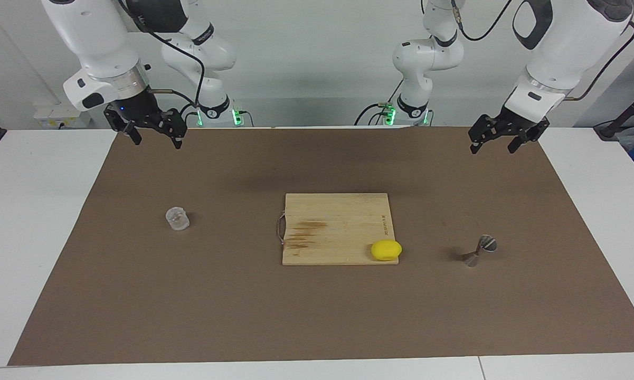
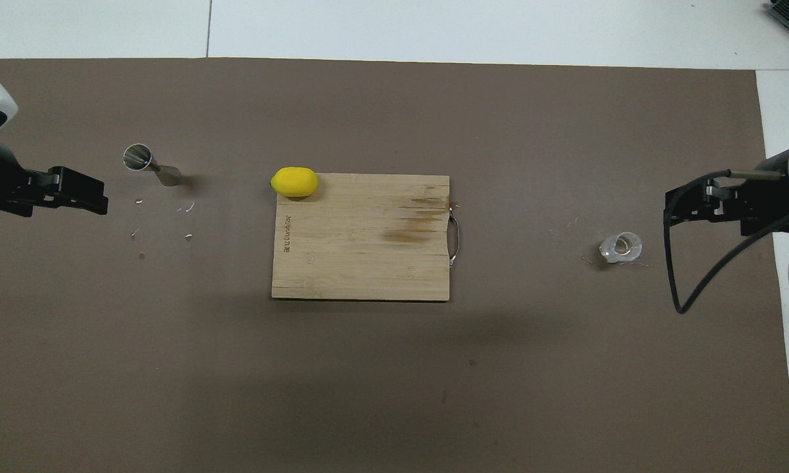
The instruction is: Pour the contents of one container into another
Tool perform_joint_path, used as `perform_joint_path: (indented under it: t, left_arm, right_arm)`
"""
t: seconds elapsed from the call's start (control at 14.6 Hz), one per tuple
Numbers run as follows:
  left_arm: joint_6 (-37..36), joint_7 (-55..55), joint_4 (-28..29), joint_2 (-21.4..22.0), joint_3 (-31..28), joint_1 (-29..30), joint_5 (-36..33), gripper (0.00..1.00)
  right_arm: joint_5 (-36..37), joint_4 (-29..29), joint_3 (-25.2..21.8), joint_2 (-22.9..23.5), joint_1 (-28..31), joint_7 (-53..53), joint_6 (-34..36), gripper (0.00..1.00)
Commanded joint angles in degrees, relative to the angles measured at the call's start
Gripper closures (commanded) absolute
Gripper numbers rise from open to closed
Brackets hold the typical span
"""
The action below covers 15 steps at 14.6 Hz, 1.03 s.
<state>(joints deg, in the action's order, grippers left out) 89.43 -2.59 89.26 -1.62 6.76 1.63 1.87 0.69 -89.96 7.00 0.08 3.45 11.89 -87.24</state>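
my right gripper (image 1: 153,136) hangs over mat edge at my end, jaws wide, empty; cup (image 1: 177,218) upright on mat at right arm's end, so right takes it. left gripper (image 1: 499,143) likewise wide, empty, waits. jigger (image 1: 479,250) upright at left arm's end, well apart from cup. board (image 1: 338,227) with lemon (image 1: 386,250) between, so cup must travel

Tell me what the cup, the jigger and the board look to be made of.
Cup: clear glass or plastic; the mat shows through its thick walls. Jigger: bare steel by the look, grey with a shiny rim. Board: pale wood or bamboo, matt, with visible grain and brown stains.
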Motion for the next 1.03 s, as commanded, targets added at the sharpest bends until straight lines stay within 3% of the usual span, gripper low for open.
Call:
perform_joint_path:
  t: [0.0,0.55,0.96]
  left_arm:
    - [-1.01,0.40,-0.40,0.30,0.00,-0.31,0.24,0.00]
    - [-1.01,0.40,-0.58,-0.84,-0.61,0.56,2.25,0.00]
    - [-2.06,-0.04,-0.49,-6.72,-5.69,1.36,5.14,0.00]
  right_arm:
    - [-1.31,-1.18,0.47,-1.13,0.94,0.41,-0.39,0.00]
    - [-1.31,-1.18,0.47,-1.13,0.94,0.41,-0.39,0.00]
    - [-1.31,-1.18,0.47,-1.13,0.94,0.41,-0.39,0.00]
